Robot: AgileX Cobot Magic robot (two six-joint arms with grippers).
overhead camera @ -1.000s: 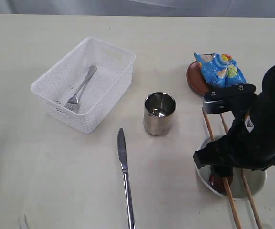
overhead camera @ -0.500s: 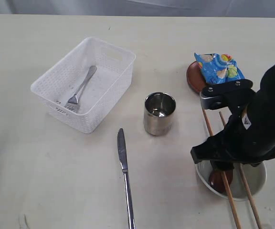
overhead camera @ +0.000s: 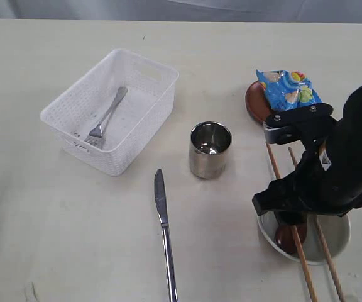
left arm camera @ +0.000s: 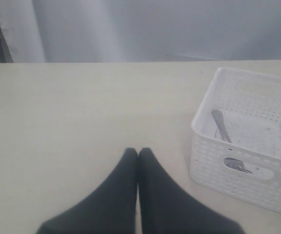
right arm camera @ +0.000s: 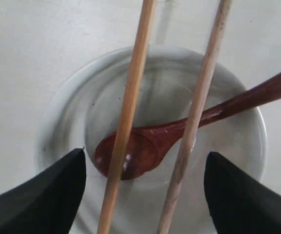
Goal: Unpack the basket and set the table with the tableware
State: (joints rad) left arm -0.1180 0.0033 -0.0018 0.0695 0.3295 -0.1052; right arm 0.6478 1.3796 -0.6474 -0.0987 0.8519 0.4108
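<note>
The white basket [overhead camera: 137, 119] stands on the table [overhead camera: 55, 220] at the left, with a steel fork [overhead camera: 107, 116] lying in it. A steel cup [overhead camera: 210, 150] and a knife [overhead camera: 164, 233] sit mid-table. At the right, my right gripper [right arm camera: 145, 155] hangs open over the whitish bowl [right arm camera: 62, 112]. Its fingers straddle two chopsticks [right arm camera: 130, 97] lying across the rim and a brown spoon [right arm camera: 152, 146] resting inside, and they grip nothing. A brown plate [overhead camera: 254, 100] lies behind. My left gripper [left arm camera: 138, 151] is shut and empty, beside the basket [left arm camera: 238, 161].
A blue snack packet [overhead camera: 289, 91] lies on the brown plate. The right arm [overhead camera: 332, 170] covers much of the bowl [overhead camera: 338, 242] in the exterior view. The chopsticks [overhead camera: 307, 270] run toward the table's front edge.
The right arm has shifted a little toward the back of the table above the bowl, showing more of the spoon's head. Nothing else has moved.
</note>
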